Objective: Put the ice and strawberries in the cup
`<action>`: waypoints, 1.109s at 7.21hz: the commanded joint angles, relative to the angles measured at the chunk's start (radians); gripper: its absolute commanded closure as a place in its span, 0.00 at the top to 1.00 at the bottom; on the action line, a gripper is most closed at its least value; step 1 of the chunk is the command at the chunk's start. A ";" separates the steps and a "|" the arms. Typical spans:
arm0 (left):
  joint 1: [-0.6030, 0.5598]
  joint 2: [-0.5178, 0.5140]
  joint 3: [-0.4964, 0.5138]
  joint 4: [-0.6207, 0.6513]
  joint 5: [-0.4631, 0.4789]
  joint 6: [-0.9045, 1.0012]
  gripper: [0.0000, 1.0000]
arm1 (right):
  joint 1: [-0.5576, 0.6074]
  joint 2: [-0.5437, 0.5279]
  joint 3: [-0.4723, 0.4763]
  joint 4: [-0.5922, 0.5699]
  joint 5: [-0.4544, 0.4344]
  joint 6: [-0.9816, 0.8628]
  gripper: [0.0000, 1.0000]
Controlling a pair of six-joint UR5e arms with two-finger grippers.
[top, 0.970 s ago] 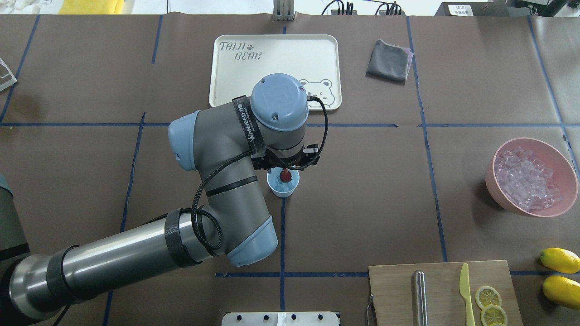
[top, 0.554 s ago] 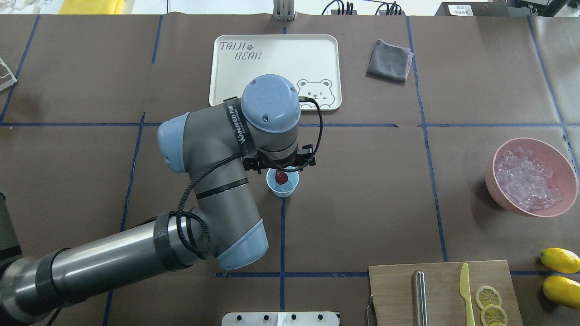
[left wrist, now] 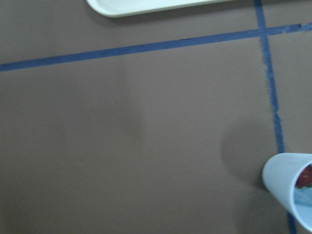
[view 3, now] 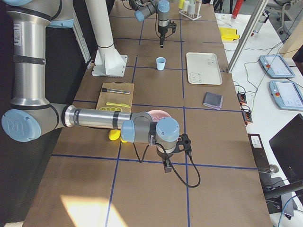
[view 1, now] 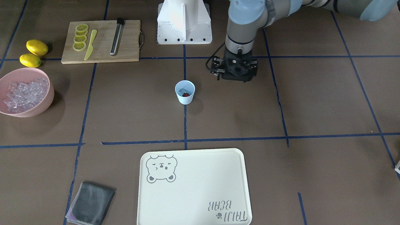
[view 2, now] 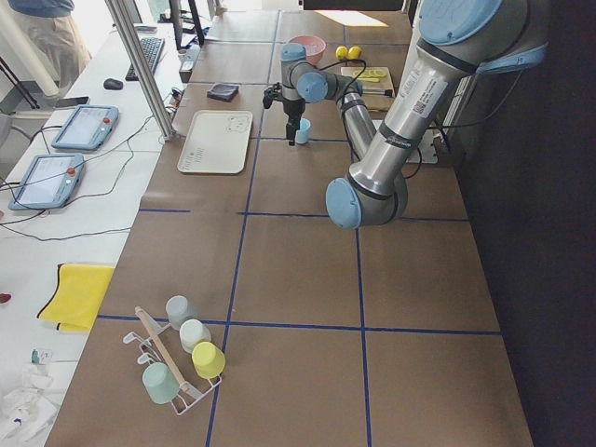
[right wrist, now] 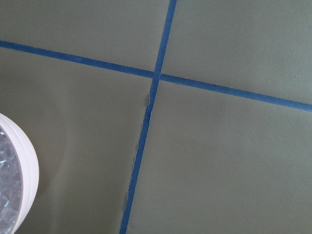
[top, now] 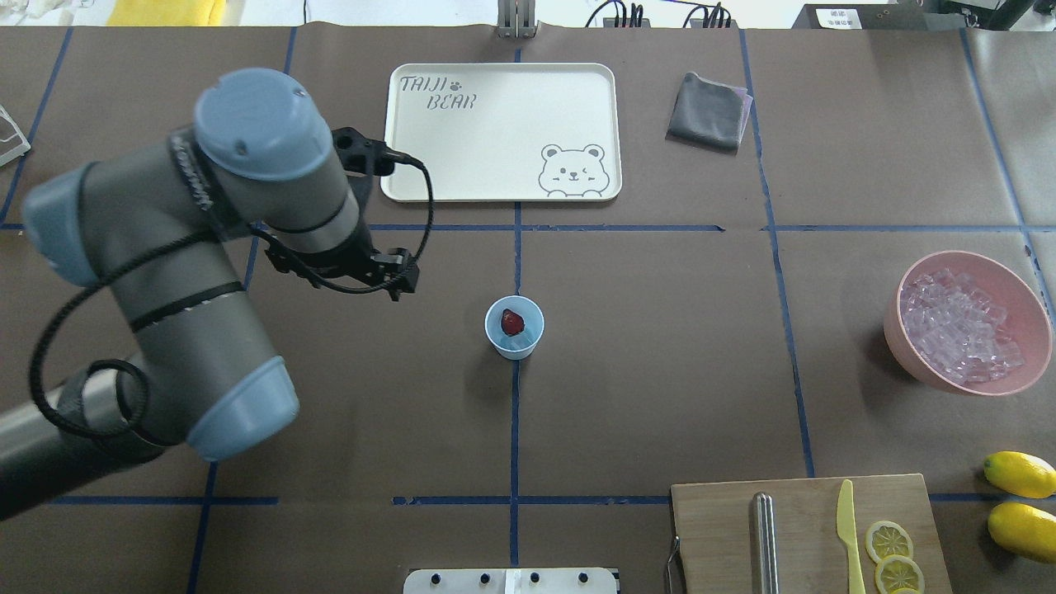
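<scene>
The light blue cup [top: 525,340] stands at the table's middle with one red strawberry [top: 512,322] lying inside it. The cup [view 1: 184,98] and strawberry [view 1: 186,94] also show from the front. A pale patch beside the berry may be ice. Most of the ice [top: 957,326] fills the pink bowl [top: 907,351] at the right. My left gripper [view 1: 235,72] hangs above bare table to the cup's left, jaws spread and holding nothing. My right gripper [view 3: 166,166] hovers beside the pink bowl [view 3: 158,113]; it is empty, but I cannot tell whether it is open or closed.
A cream tray [top: 495,124] and a grey cloth [top: 708,111] lie at the far side. A cutting board [top: 804,511] holds a yellow knife, a metal rod and lemon slices. Two lemons [top: 1019,474] sit beside it. A rack of cups [view 2: 177,358] stands at the left end.
My left arm has swung away from above the cup, well off to the left. The strawberry stays in the cup.
</scene>
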State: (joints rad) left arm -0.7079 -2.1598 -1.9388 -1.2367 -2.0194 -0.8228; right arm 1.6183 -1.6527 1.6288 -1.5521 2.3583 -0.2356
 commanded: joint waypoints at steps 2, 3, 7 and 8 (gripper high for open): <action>-0.320 0.157 -0.075 0.141 -0.172 0.394 1.00 | 0.000 0.005 0.002 0.001 -0.004 0.004 1.00; -0.410 0.204 -0.081 0.144 -0.233 0.486 1.00 | 0.000 0.010 0.002 0.001 -0.004 0.004 1.00; -0.706 0.505 -0.176 0.135 -0.326 0.660 1.00 | 0.000 0.017 0.034 0.001 -0.005 0.019 1.00; -0.785 0.515 -0.108 0.128 -0.320 0.678 1.00 | 0.000 0.019 0.032 0.001 -0.007 0.015 1.00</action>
State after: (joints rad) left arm -1.3935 -1.6977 -2.0843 -1.1023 -2.3423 -0.1656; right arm 1.6183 -1.6360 1.6608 -1.5508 2.3533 -0.2174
